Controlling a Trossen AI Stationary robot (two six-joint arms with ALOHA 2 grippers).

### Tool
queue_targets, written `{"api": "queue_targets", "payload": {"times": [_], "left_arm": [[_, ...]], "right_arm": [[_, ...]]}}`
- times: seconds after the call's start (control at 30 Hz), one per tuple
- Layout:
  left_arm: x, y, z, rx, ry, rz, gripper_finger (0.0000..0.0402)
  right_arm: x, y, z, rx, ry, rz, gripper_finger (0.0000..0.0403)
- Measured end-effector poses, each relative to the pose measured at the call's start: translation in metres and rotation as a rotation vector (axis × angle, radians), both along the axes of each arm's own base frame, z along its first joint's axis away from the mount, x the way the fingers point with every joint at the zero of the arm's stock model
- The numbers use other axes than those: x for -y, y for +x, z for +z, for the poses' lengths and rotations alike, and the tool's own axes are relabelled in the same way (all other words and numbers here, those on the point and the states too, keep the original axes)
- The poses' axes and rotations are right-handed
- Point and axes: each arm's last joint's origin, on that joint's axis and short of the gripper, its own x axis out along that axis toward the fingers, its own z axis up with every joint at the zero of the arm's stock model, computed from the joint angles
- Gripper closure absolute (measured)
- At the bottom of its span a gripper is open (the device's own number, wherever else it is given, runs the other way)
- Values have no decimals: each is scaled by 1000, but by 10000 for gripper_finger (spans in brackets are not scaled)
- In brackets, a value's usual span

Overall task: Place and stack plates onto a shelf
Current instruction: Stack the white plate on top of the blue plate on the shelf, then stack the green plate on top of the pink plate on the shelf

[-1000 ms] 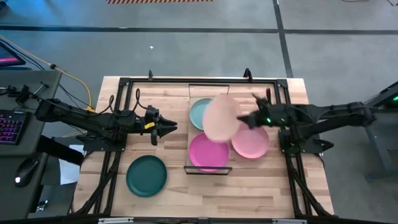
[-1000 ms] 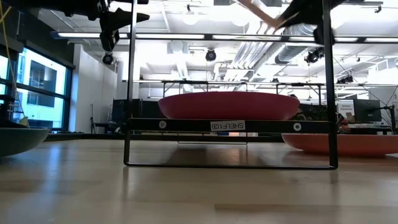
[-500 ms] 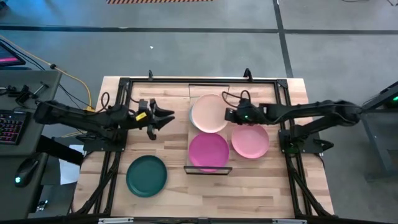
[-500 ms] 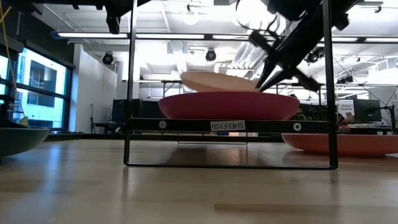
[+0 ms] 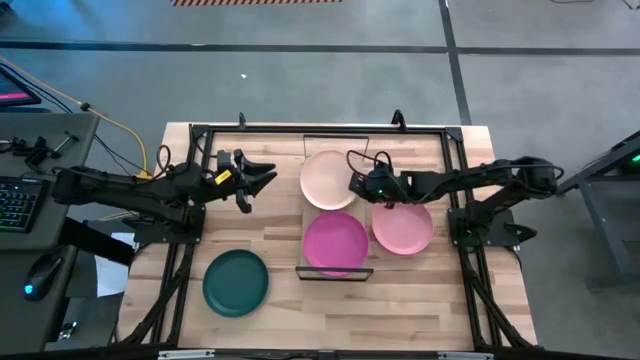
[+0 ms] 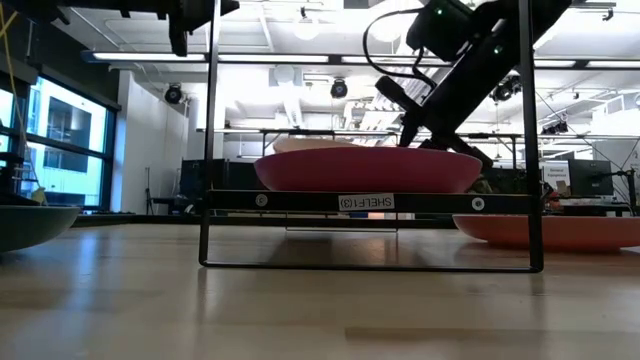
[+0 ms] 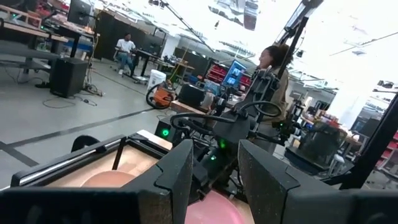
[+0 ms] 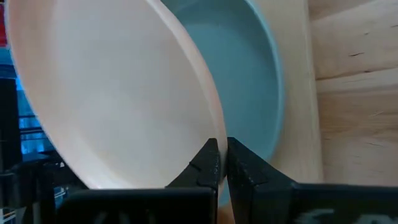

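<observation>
The cream plate point(image 5: 328, 180) sits over the pale teal plate point(image 8: 261, 87) at the far end of the shelf point(image 5: 308, 264). The magenta plate point(image 5: 336, 242) lies on the shelf's near end. The light pink plate point(image 5: 403, 227) lies on the table right of the shelf. The dark green plate point(image 5: 236, 282) lies at the near left. My right gripper point(image 5: 356, 185) is shut on the cream plate at its right side. My left gripper point(image 5: 258, 178) is open and empty, raised left of the shelf. My right gripper pinches the cream plate's rim point(image 8: 210, 138) between its two fingers, one above and one below, at the plate's right edge. The fingers come from the table's right, slanting down. The plate is slightly tilted just over the teal plate; whether its far side rests on it, I cannot tell.
The shelf's black wire frame point(image 6: 368, 201) rises at its corners around the plates. Black rails run along the table's left and right sides point(image 5: 185, 240). Bare wood lies between the dark green plate and the shelf.
My right gripper has gone toward the table's left and down with the cream plate. The plate was lifted high and steeply tilted; now it is nearly flat over the teal plate. My left gripper has drawn back toward the far edge.
</observation>
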Motion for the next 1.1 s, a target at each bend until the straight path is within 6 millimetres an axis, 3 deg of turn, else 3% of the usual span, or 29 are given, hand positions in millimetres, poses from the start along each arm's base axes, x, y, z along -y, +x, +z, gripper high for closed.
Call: {"api": "queue_targets", "payload": {"times": [0.3,0.63,0.8,0.93,1.1], "left_arm": [[0,0,0,-1,0,-1,283],[0,0,0,-8,25,4,283],[0,0,0,-8,25,5,283],[0,0,0,-9,26,5,283],[0,0,-1,-8,1,-15,283]], "right_arm": [[0,-1,-1,-11,2,1,390],[0,-3,-3,-56,7,46,289],[4,-5,-3,-77,-3,108,257],[7,-15,12,-82,-55,186,246],[3,-41,47,-59,-196,315,245]]}}
